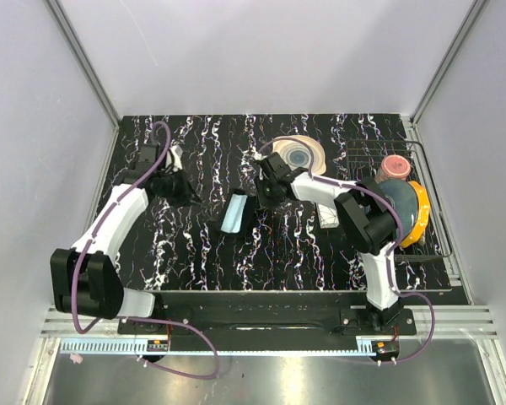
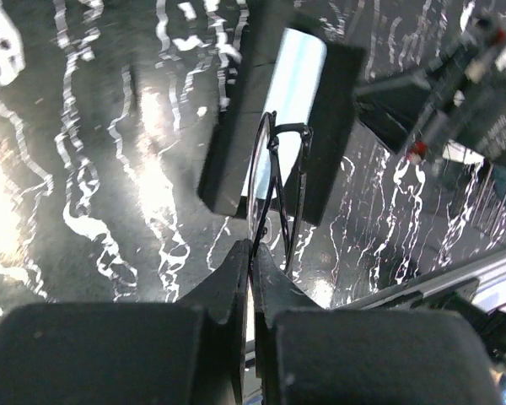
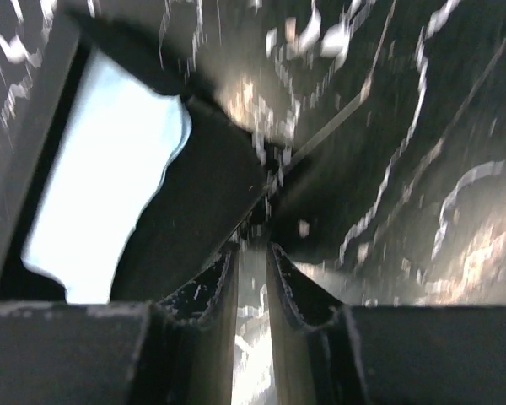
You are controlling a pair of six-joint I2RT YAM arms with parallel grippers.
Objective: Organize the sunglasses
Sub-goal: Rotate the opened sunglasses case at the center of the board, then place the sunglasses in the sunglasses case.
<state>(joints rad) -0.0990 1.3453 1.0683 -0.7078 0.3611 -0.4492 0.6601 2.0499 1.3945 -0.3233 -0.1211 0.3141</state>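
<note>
From above, I saw the left gripper [image 1: 179, 187] left of the open black case [image 1: 236, 215] and the right gripper [image 1: 266, 190] just beside it. My left wrist view showed jaws pinched shut on the thin arm of the sunglasses [image 2: 274, 181], frames hanging before the case. The right wrist view was blurred: jaws narrow at the case's edge, grip unclear to me.

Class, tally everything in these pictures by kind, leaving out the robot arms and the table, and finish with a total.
Thin-framed sunglasses: 1
Open black rectangular case with pale blue lining: 1
White box, partly under an arm: 1
Black wire rack: 1
Round dishes: 4 (cream plate, pink bowl, grey-blue plate, yellow plate)
Total: 8
</note>
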